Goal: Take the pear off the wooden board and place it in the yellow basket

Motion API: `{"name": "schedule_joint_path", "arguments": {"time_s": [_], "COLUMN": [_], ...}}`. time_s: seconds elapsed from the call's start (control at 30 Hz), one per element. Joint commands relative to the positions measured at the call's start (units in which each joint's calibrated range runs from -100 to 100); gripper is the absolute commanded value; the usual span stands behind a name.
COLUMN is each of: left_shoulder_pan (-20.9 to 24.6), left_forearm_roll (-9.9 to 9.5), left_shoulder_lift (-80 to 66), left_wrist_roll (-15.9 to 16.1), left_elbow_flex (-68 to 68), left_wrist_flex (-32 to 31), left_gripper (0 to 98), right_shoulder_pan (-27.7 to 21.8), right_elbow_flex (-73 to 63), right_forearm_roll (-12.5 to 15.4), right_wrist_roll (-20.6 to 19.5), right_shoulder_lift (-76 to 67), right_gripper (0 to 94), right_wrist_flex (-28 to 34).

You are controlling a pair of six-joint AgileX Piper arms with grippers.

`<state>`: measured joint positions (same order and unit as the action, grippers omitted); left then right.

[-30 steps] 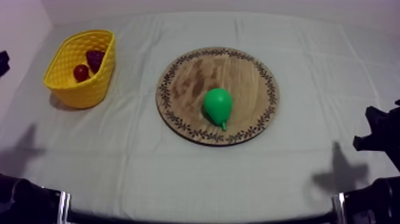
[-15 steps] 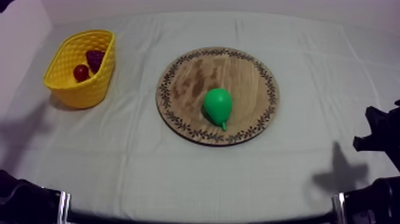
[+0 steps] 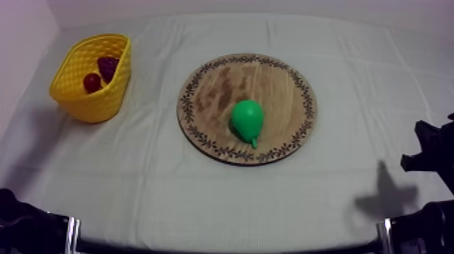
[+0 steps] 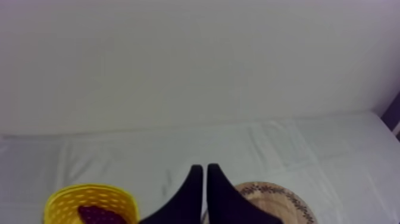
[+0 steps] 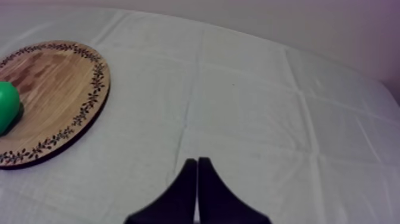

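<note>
The cloth (image 5: 250, 107) over the table (image 3: 203, 196) is grey-white and matt, a soft fabric marked by shallow creases and straight fold lines. The round board (image 3: 223, 84) is wood with a low sheen. Its grain runs in darker and paler brown streaks, and the patterned rim is a darker tone. The pear (image 3: 247, 116) is smooth, evenly green and faintly glossy. The yellow basket (image 3: 101, 101) is moulded plastic with a pierced lattice wall, its finish dull. Inside it, the small red fruit (image 3: 92, 82) looks smooth with a slight shine. The bunch of grapes (image 3: 108, 66) is dark, perhaps matt, though its surface is hard to judge. The left gripper (image 4: 204, 168) and right gripper (image 5: 197, 161) are plain matt black.
</note>
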<state>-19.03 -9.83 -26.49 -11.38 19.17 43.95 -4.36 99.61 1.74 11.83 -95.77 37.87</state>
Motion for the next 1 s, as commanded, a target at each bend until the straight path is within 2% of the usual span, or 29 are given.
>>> {"name": "schedule_joint_path", "arguments": {"time_s": [0.0,0.37,0.5,0.77,0.97], "left_shoulder_pan": [-2.1,-10.2,-12.9,-17.0,-18.3], "left_forearm_roll": [-0.78,-4.04,-4.82,-5.04,-3.78], "left_shoulder_lift": [1.7,10.1,13.8,21.8,28.1], "left_wrist_roll": [-0.7,-3.5,-5.5,-9.8,-11.6], "left_elbow_flex": [-1.7,-6.4,-8.1,-9.3,-10.3], "left_wrist_flex": [0.9,8.6,12.2,16.4,17.3], "left_gripper": [0.0,0.0,0.0,0.0,0.0], "right_shoulder_pan": [0.0,0.0,0.0,0.0,0.0], "right_elbow_flex": [0.1,0.1,0.1,0.1,0.1], "right_forearm_roll": [0.0,0.0,0.0,0.0,0.0], "right_wrist_roll": [0.0,0.0,0.0,0.0,0.0], "right_shoulder_lift": [0.0,0.0,0.0,0.0,0.0], "right_gripper": [0.5,0.5,0.5,0.5,0.5], "right_wrist_flex": [-0.1,-0.1,-0.1,-0.1,-0.1]}}
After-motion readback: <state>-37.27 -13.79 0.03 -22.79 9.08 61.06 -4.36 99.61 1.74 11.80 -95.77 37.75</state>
